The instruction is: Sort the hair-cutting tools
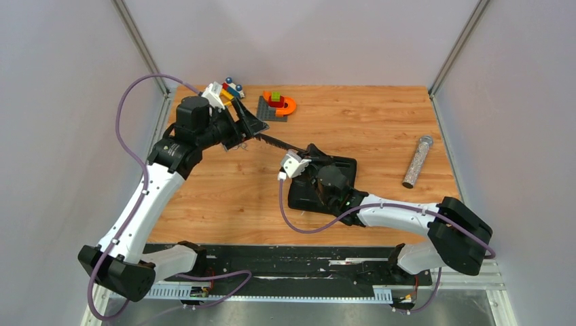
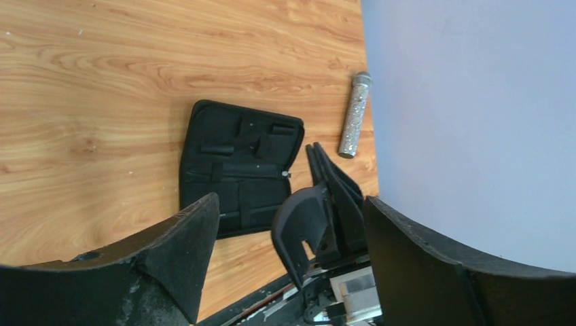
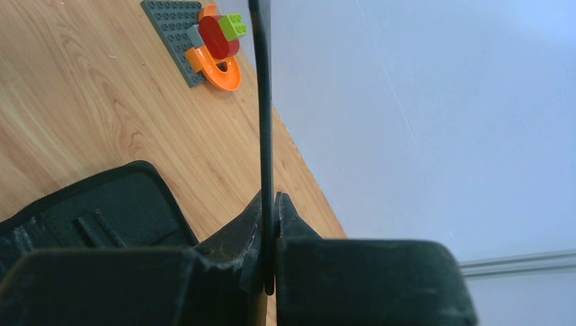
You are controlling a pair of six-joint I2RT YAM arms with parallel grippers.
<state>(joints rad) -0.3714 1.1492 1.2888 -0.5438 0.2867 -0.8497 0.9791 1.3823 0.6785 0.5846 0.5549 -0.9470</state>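
Black and edge-on, the comb (image 3: 262, 102) stands clamped between the closed-in fingers of the right gripper (image 3: 270, 202) in the right wrist view; the top view shows that grip only as a dark lump. From above, the comb runs from the right gripper toward the left gripper (image 1: 246, 125). Its far end lies just beside those fingers, and whether it touches them I cannot tell. The left wrist view shows the left gripper's fingers (image 2: 193, 238) spread wide, closing on nothing. Below the right gripper a black zip case (image 1: 343, 166) lies open on the wooden table (image 1: 380, 122). Toy blocks (image 1: 278, 103) sit at the far edge near the left gripper. A glittery tube (image 1: 417, 161) lies well apart on the right.
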